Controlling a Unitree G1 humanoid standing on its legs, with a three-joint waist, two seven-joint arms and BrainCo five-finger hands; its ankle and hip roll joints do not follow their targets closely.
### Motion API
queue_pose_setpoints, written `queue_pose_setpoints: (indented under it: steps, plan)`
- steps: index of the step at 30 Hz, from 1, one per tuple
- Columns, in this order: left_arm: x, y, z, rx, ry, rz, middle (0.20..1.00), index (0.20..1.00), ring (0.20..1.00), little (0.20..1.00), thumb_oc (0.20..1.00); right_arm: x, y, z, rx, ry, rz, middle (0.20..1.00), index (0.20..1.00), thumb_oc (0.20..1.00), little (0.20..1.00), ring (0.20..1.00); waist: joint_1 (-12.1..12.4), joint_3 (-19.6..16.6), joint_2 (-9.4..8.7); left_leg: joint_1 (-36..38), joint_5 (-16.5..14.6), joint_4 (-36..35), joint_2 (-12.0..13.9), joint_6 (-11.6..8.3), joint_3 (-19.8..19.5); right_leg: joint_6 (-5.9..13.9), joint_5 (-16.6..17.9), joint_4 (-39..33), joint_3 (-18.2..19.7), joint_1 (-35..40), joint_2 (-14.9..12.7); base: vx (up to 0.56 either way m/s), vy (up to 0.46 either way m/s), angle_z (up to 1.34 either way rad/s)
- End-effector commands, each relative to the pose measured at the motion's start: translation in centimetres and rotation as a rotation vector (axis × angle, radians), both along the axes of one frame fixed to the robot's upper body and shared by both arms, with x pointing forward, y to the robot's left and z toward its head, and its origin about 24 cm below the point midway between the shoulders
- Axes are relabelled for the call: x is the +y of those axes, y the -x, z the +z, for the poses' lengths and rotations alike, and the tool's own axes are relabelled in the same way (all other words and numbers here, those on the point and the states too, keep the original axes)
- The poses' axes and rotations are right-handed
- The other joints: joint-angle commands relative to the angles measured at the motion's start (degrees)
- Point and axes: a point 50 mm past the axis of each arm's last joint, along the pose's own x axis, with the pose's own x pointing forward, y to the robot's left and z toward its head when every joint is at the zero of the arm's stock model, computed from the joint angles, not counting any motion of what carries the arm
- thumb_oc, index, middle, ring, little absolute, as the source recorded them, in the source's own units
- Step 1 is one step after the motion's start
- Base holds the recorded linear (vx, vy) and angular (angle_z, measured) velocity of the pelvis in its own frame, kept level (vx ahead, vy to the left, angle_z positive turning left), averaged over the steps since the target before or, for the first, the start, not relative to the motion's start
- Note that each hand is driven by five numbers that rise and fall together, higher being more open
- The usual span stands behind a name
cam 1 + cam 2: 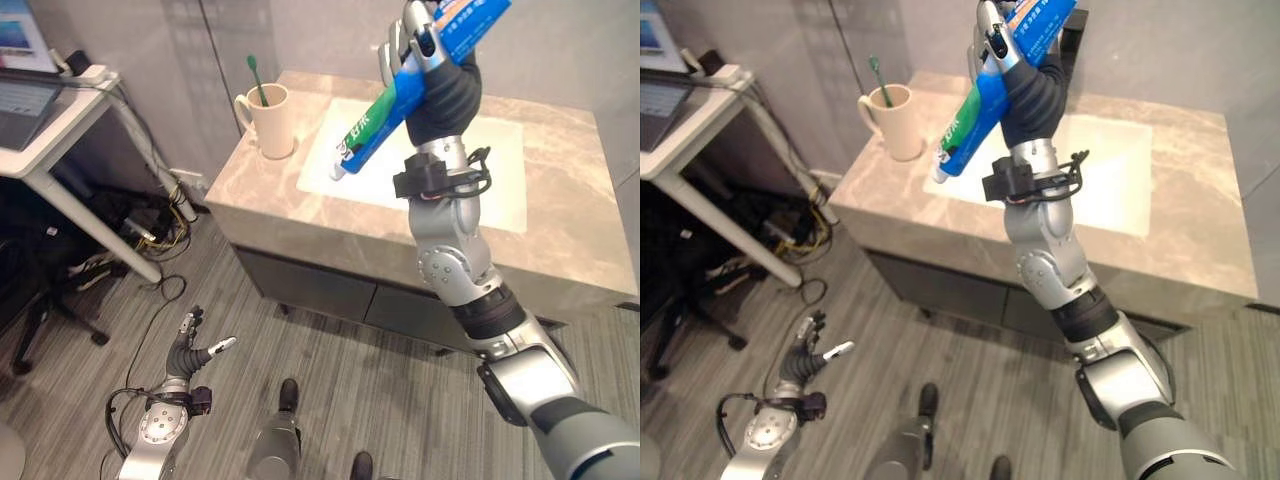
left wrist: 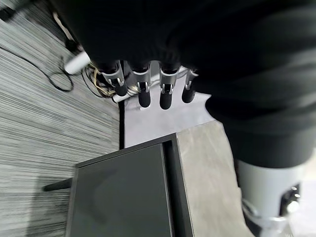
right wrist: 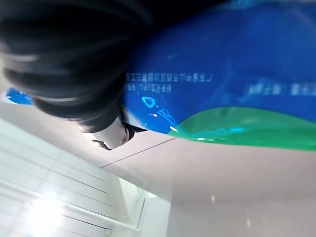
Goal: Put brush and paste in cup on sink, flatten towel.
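My right hand [image 1: 432, 62] is raised above the sink counter [image 1: 560, 250], its fingers curled round the toothpaste tube [image 1: 385, 115], which I hold at a slant: the capped white end points down and toward the cup, the flat blue end sticks up past my knuckles. In my right wrist view the tube [image 3: 222, 84] lies right across the palm, blue above and green below, pressed close against the dark cover. The tube hangs in the air over the near left part of the white basin [image 1: 500, 170], touching nothing but my hand. The cream cup [image 1: 270, 120] stands upright on the counter's far left corner, well apart from the tube, and the green toothbrush [image 1: 256, 78] already stands in it, leaning, its head up above the rim (handle down inside). My left hand [image 1: 190, 350] hangs low over the grey wood-pattern floor [image 1: 330, 350], beside the dark cabinet front [image 2: 123, 197] under the counter; its fingers [image 2: 140, 89] are straight and loosely spread, holding nothing. To the left of the sink stands a white desk [image 1: 55, 120] with a laptop [image 1: 20, 105] on it.
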Motion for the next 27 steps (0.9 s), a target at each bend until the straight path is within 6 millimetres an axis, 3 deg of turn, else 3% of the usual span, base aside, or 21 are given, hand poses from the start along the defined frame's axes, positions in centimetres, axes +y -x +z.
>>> queue_pose_setpoints:
  steps: [1, 4, 6, 7, 8, 11, 12, 13, 14, 18, 20, 27]
  plan:
    - [1.3, 0.4, 1.6, -0.049, -0.069, -0.053, 1.000, 1.000, 1.000, 1.000, 1.000, -0.5, 2.2, 4.8, -0.220, -0.045, -0.017, 0.200, 0.200, 0.200, 0.200, 0.200, 1.25, -5.10, -2.77, -7.37, -5.42, 10.31, -0.76, -2.02, 0.52, 5.87, 11.09, -3.77, -3.62, 8.15, -8.96, 0.15, 0.179, -0.10]
    - [1.6, 0.7, 1.8, -0.040, -0.084, -0.072, 1.000, 1.000, 1.000, 1.000, 1.000, -0.5, 2.2, 5.3, -0.229, -0.072, -0.006, 0.200, 0.200, 0.200, 0.200, 0.200, 1.46, -5.97, -2.77, -6.36, -7.42, 9.89, -2.65, -0.39, 2.59, 6.88, 18.18, -3.05, -3.60, 7.07, -11.58, 0.25, 0.284, -0.08]
    - [2.0, 0.8, 2.1, -0.046, -0.107, -0.077, 1.000, 1.000, 1.000, 1.000, 1.000, -0.7, 2.1, 5.6, -0.232, -0.090, -0.008, 0.200, 0.200, 0.200, 0.200, 0.200, 1.72, -5.78, -2.87, -5.65, -8.65, 9.70, -3.18, 0.36, 4.07, 7.09, 20.88, -1.97, -4.44, 6.20, -12.24, 0.19, 0.249, -0.09]
    - [2.3, 0.8, 2.2, -0.040, -0.122, -0.078, 1.000, 1.000, 1.000, 1.000, 1.000, -1.0, 2.1, 5.8, -0.238, -0.090, -0.012, 0.200, 0.200, 0.200, 0.200, 0.200, 1.79, -5.72, -2.90, -4.53, -9.17, 8.78, -3.65, 0.79, 4.68, 7.15, 21.21, -0.31, -4.72, 5.48, -11.77, 0.18, 0.245, -0.37]
    - [2.4, 0.7, 2.3, -0.038, -0.132, -0.083, 1.000, 1.000, 1.000, 1.000, 1.000, -1.5, 2.2, 5.9, -0.248, -0.091, -0.023, 0.200, 0.200, 0.200, 0.200, 0.200, 1.29, -5.65, -2.83, -3.70, -9.02, 7.49, -4.66, 1.31, 4.21, 6.66, 21.86, 1.73, -2.21, 4.36, -9.37, 0.17, 0.219, -0.31]
    - [2.9, 0.6, 2.1, -0.014, -0.166, -0.099, 1.000, 1.000, 1.000, 1.000, 1.000, -2.6, 2.3, 6.2, -0.264, -0.098, -0.065, 0.200, 0.200, 0.200, 0.200, 0.200, 0.04, -5.25, -2.78, 0.82, -9.42, 2.26, -6.87, 1.88, 3.60, 5.89, 17.97, 2.28, 1.10, 0.25, -1.98, 0.18, 0.205, -0.07]
    - [3.2, 0.6, 2.1, 0.001, -0.191, -0.107, 1.000, 1.000, 1.000, 1.000, 1.000, -2.8, 2.3, 6.2, -0.265, -0.109, -0.069, 0.200, 0.200, 0.200, 0.200, 0.200, -0.46, -4.67, -1.56, 3.46, -9.60, 0.99, -5.56, 1.56, 4.37, 5.53, 14.41, 1.69, -3.24, -2.87, -1.70, 0.15, 0.132, -0.34]
    - [3.2, 0.6, 2.1, 0.001, -0.191, -0.107, 1.000, 1.000, 1.000, 1.000, 1.000, -2.8, 2.3, 6.2, -0.264, -0.109, -0.069, 0.200, 0.200, 0.200, 0.200, 0.200, -0.67, -4.56, -1.49, 3.63, -9.56, 0.86, -5.59, 1.47, 4.15, 5.45, 14.22, 1.84, -3.49, -2.72, -1.67, 0.22, 0.095, -0.50]
    - [2.9, 0.7, 1.8, 0.029, -0.203, -0.145, 1.000, 1.000, 1.000, 1.000, 1.000, -3.5, 2.5, 6.3, -0.275, -0.118, -0.077, 0.200, 0.200, 0.200, 0.200, 0.200, -2.74, -3.73, -0.26, 7.43, -9.95, -0.41, -4.38, 0.69, 3.44, 4.31, 10.43, -1.19, -3.59, -6.76, -0.08, 0.18, 0.029, -0.52]
    - [3.1, 0.8, 1.4, 0.050, -0.213, -0.137, 1.000, 1.000, 1.000, 1.000, 1.000, -3.3, 2.7, 6.4, -0.283, -0.124, -0.074, 0.200, 0.200, 0.200, 0.200, 0.200, -5.28, -1.28, 0.57, 12.45, -11.33, -1.14, -3.08, 0.04, 2.29, 4.95, 13.92, -4.53, -0.62, -11.73, -0.78, 0.15, -0.034, -0.03]
    - [2.9, 1.0, 0.8, 0.085, -0.212, -0.158, 1.000, 1.000, 1.000, 1.000, 1.000, -3.2, 2.8, 6.7, -0.288, -0.127, -0.059, 0.200, 0.200, 0.200, 0.200, 0.200, -5.55, -1.11, -0.27, 13.07, -11.48, -0.32, -3.06, -0.20, 1.82, 5.01, 14.59, -4.36, 0.82, -10.25, -0.99, 0.09, -0.090, 0.36]
    - [2.8, 2.9, -1.2, 0.173, -0.154, -0.115, 1.000, 1.000, 1.000, 1.000, 1.000, -3.4, 2.7, 6.7, -0.286, -0.080, -0.098, 0.200, 0.200, 0.200, 0.200, 0.200, -4.96, -3.08, -1.39, 14.46, -11.26, -1.53, -2.45, -1.42, 2.03, 4.52, 15.72, -9.77, -1.59, -5.49, -0.05, 0.09, -0.087, 0.16]
